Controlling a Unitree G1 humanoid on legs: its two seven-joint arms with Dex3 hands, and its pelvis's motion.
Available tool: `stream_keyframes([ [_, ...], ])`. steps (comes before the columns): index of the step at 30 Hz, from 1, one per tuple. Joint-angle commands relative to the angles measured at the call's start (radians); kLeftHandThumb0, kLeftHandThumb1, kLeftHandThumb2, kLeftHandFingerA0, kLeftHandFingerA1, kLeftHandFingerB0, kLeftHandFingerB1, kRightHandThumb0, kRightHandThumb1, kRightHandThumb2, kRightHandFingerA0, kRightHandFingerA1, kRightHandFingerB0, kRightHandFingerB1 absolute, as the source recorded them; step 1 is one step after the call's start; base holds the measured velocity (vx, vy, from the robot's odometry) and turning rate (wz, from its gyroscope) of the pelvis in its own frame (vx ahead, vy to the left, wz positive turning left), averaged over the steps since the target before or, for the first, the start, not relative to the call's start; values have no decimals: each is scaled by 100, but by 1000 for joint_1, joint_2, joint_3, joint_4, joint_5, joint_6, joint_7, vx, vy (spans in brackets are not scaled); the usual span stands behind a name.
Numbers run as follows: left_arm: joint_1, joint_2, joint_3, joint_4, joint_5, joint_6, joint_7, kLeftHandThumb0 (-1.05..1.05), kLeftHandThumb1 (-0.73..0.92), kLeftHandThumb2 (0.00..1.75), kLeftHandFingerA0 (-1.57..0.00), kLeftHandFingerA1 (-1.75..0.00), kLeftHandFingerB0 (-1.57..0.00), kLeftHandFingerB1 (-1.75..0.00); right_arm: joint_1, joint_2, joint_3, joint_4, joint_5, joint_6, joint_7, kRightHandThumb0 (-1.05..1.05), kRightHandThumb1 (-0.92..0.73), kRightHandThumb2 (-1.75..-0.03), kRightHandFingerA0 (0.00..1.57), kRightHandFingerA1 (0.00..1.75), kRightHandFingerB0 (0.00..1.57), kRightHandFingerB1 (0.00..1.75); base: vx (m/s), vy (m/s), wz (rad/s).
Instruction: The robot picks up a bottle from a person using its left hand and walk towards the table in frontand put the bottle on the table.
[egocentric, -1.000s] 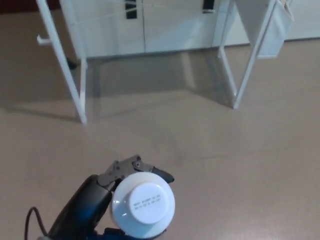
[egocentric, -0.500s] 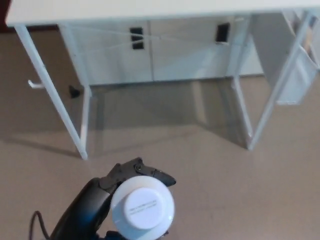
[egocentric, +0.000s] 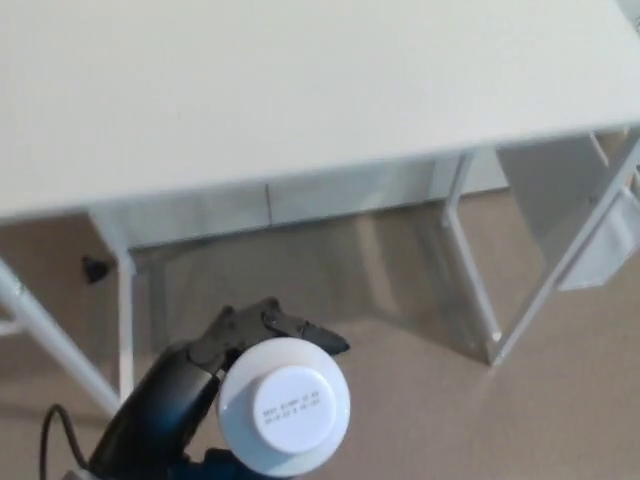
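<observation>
Left hand (egocentric: 188, 378) at lower left, fingers (egocentric: 298, 328) curled round bottle (egocentric: 284, 405)

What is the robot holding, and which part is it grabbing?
A white-topped bottle, in its left hand, with fingers wrapped around its side just below the top.

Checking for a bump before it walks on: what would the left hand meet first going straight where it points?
Probably the front edge of the table; the left hand, holding the bottle, points toward it over floor. Height is unclear, so it might pass beneath.
</observation>
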Motion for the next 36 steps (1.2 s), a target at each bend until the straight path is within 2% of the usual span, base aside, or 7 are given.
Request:
stream_keyframes([
  [1,27,5,-7,-12,-5,-16,4,-23,79,69,-99,-114,-63,-95,28,-6,-8,8,0,6,0,-29,-70,-60,56,44,45,38,509,234,10],
  [3,29,4,-10,-11,1,-25,7,-26,83,64,-98,-118,-64,-95,30,-7,-10,8,2,5,10,-28,-71,-61,54,43,44,38,408,141,10],
  [16,14,-4,28,-142,-53,6,5,-26,82,67,-96,-119,-67,-89,27,-9,-18,2,4,5,5,-27,-71,-61,55,43,44,38,263,-139,17],
  [25,-14,3,101,-267,-149,73,-1,-25,83,67,-93,-126,-67,-90,33,1,-25,8,8,4,4,-29,-71,-61,56,44,44,37,88,82,4],
  [28,-54,-8,153,-266,-198,114,16,-19,82,70,-97,-120,-68,-88,41,-2,-26,8,6,-4,5,-28,-71,-61,56,44,45,38,21,270,4],
  [29,-103,-14,192,-237,-246,143,21,-18,85,65,-101,-118,-69,-91,42,0,-29,7,9,1,5,-28,-71,-61,55,44,44,38,65,85,10],
  [36,-357,-38,304,-104,-388,330,61,-13,84,65,-102,-119,-78,-86,51,7,-20,15,-2,7,-8,-30,-71,-61,55,44,43,37,0,0,0],
])
